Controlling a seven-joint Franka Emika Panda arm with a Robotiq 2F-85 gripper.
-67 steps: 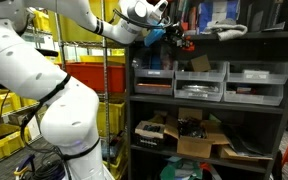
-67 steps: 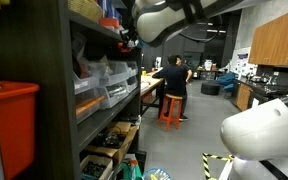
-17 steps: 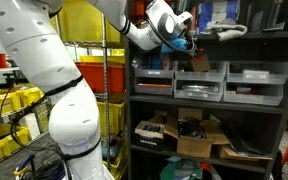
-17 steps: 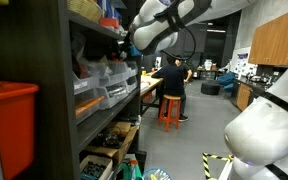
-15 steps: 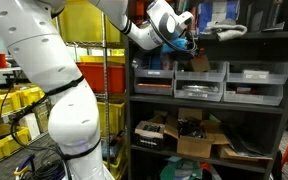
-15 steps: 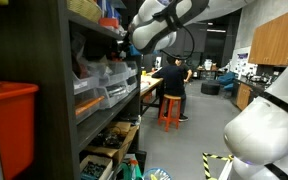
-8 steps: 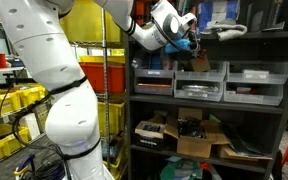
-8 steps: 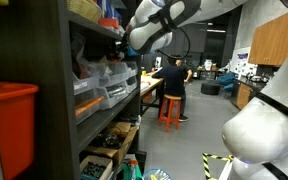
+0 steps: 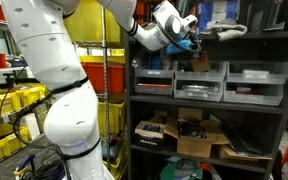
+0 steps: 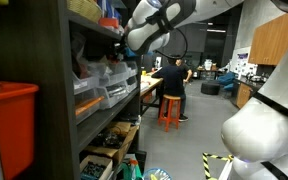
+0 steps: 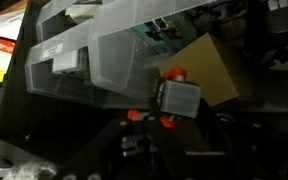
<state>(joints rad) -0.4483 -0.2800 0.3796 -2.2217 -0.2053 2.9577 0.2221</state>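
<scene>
Our pincer (image 9: 191, 45) is partly open, gripping what looks like a small grey block (image 11: 179, 98) with orange bits, near the top of the shelf (image 9: 214, 106). We think this is the holding step. The next move is to open the pincer and let the block go.

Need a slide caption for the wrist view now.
Wrist view: a small grey block with orange parts at centre, clear plastic bins and brown cardboard above it in frame.

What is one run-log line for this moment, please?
end effector: partly open | place: at dark shelf rack, level above clear plastic drawer bins | hold: unclear
</scene>
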